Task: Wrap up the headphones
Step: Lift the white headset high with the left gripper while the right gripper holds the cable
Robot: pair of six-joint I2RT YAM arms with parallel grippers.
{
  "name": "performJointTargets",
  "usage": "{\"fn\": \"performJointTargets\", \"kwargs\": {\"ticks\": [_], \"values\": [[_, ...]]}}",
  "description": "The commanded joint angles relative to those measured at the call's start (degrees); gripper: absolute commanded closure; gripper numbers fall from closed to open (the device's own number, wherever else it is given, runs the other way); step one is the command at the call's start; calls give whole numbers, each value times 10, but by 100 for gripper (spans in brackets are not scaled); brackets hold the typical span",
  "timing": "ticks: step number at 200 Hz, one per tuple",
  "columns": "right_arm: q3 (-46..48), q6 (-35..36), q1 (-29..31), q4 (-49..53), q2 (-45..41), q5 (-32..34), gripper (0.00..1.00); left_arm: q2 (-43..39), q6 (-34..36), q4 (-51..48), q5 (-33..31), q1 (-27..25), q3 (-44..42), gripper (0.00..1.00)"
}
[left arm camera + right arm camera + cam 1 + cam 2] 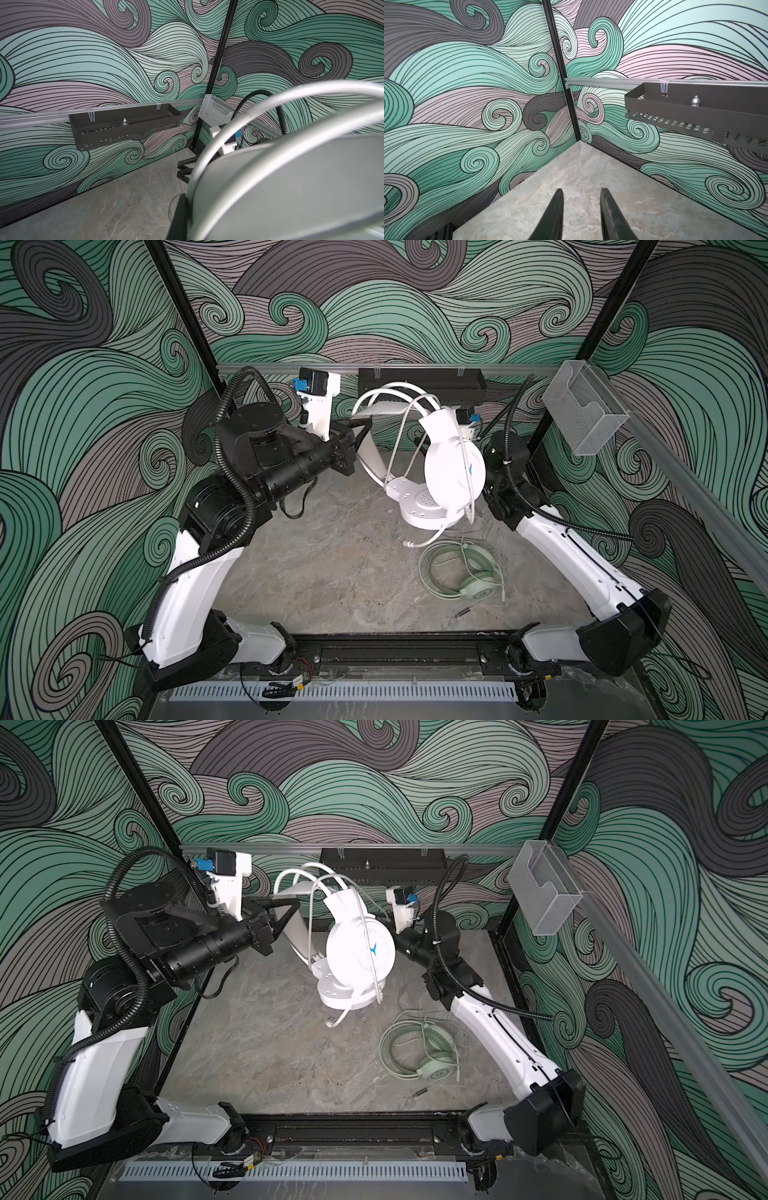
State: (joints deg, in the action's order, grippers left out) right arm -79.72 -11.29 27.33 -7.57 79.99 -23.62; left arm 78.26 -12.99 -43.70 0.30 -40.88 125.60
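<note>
Left gripper: clamping shut on the headband strap of the white headset, holding it aloft over the rear middle of the desk.
Right gripper: standing partly open, gripping nothing.
Mint headset: lying flat near the desk's front edge, right of the middle, its cable looping around it.

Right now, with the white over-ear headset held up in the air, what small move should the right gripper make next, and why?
Probably ease the right gripper toward the thin white cable hanging off the white over-ear headset, then close on the cable. Its jaws stand apart with nothing between them, while the left gripper grips the headset by its headband.
</note>
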Motion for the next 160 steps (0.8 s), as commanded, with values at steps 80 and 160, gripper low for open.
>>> {"fn": "performJointTargets", "kwargs": {"ticks": [80,160], "values": [[5,-108,9,-94,50,-35,69,90,-58,68,-69,16,181,100],[74,-16,28,-32,13,-40,67,102,-104,88,-75,57,195,100]]}}
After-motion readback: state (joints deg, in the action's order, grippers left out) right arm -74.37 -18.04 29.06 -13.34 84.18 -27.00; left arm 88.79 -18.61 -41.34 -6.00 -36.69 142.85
